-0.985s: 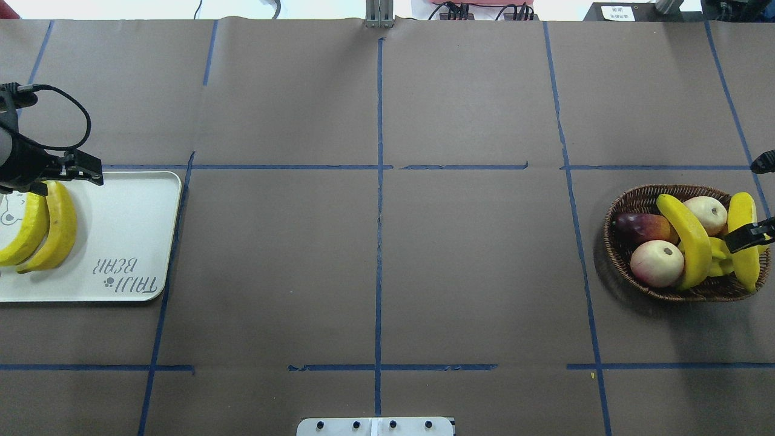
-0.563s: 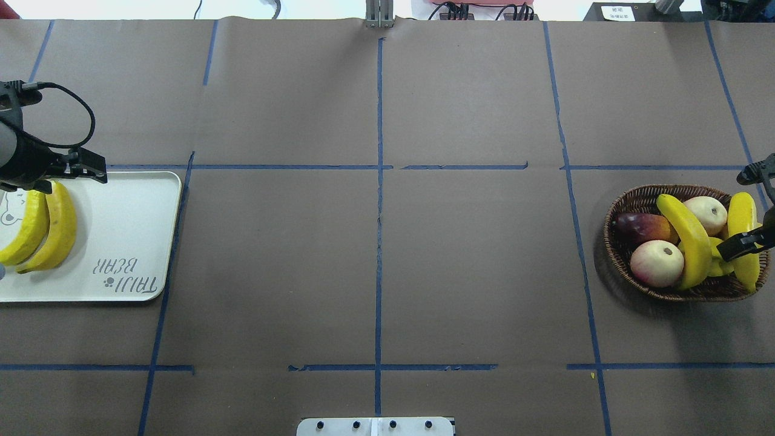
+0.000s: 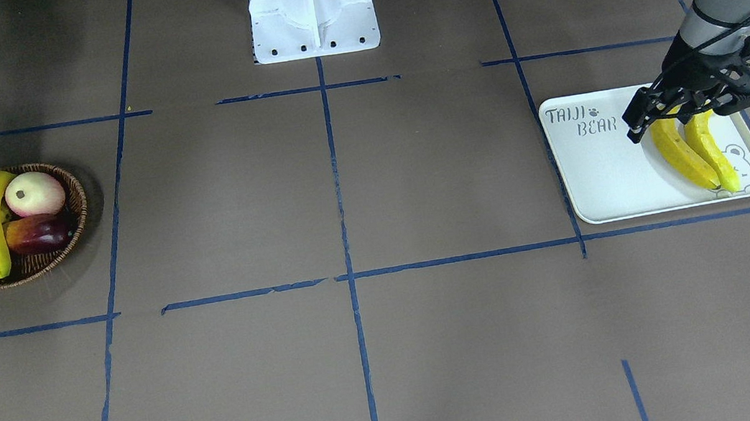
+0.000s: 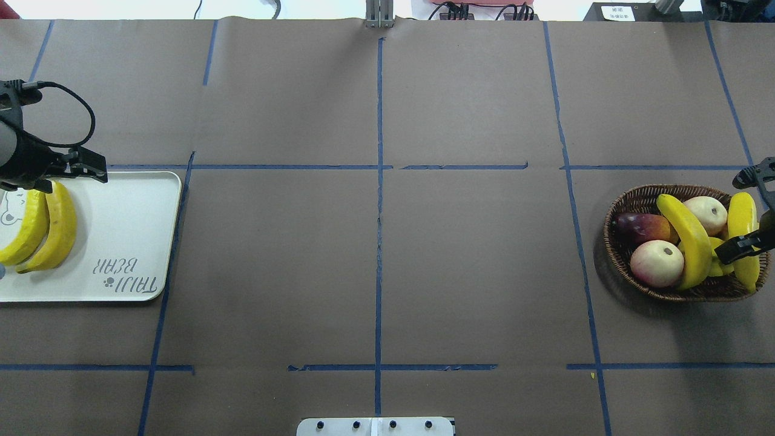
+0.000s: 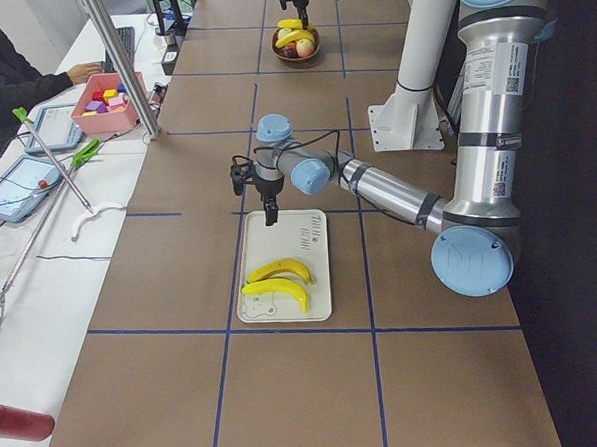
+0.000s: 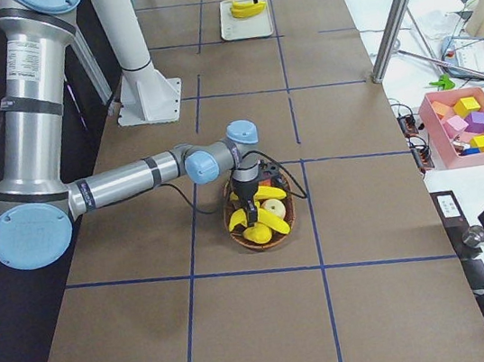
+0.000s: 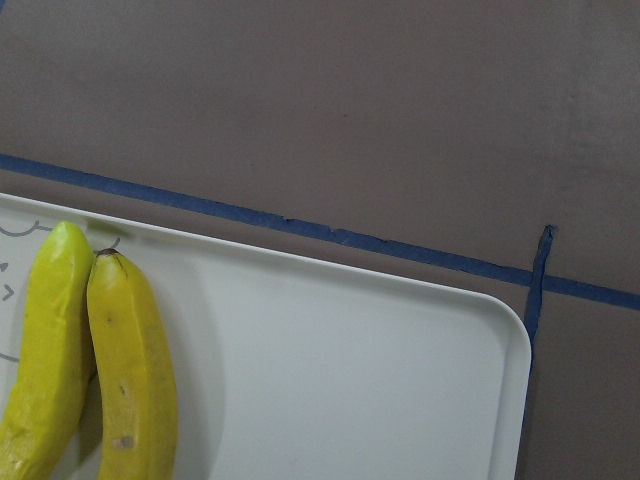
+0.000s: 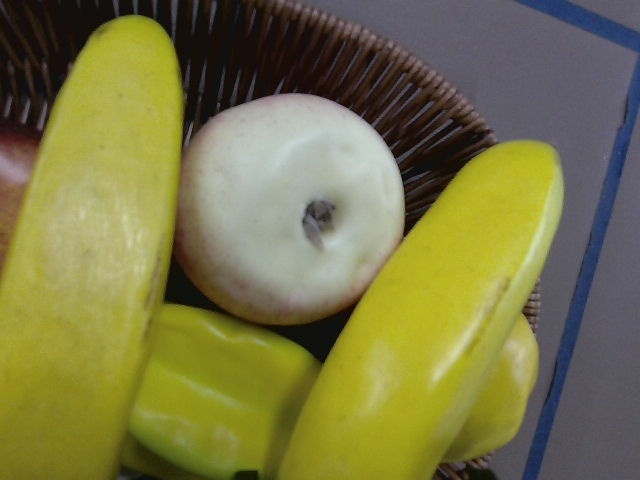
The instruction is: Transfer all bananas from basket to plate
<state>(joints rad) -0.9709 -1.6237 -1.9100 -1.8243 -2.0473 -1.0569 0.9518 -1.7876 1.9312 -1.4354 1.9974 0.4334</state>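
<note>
Now the bench (image 4: 375, 272) carries the plate (image 4: 121, 242) at left, two bananas (image 4: 57, 227) on it beneath the left claw (image 3: 694, 104), spread and empty. In the basket (image 4: 613, 254) at right, the right claw (image 4: 742, 212), wide, straddles the rightmost banana (image 4: 746, 269); next it likely needs to close and lift.

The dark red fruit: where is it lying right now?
In the overhead view the dark red fruit lies inside the basket on the right side, against its left rim, between a banana and the wicker, beside a peach.

The plate (image 3: 605, 173) bears the words "TAIJI BEAR".
</note>
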